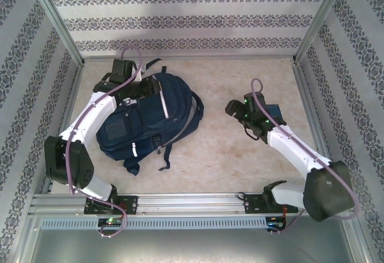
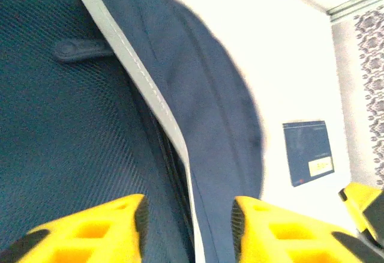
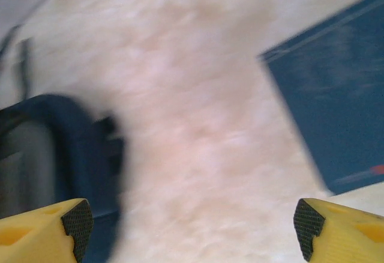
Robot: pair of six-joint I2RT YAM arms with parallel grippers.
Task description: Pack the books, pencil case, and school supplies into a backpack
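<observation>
The large navy backpack (image 1: 150,122) lies flat on the left half of the table, its straps trailing toward the near edge. My left gripper (image 1: 155,90) hovers over its top end and is open. In the left wrist view the gripper (image 2: 189,222) straddles the pack's pale stripe (image 2: 147,86), with dark mesh (image 2: 66,143) to the left. A thin navy book (image 1: 276,111) with a gold label (image 2: 320,167) lies on the right of the table. My right gripper (image 1: 234,108) is open just left of that book (image 3: 336,107); bare table lies between its fingers (image 3: 192,224).
Patterned walls with metal posts close in the table on three sides. A metal rail (image 1: 192,203) runs along the near edge by the arm bases. Bare table (image 1: 222,149) stretches between backpack and book.
</observation>
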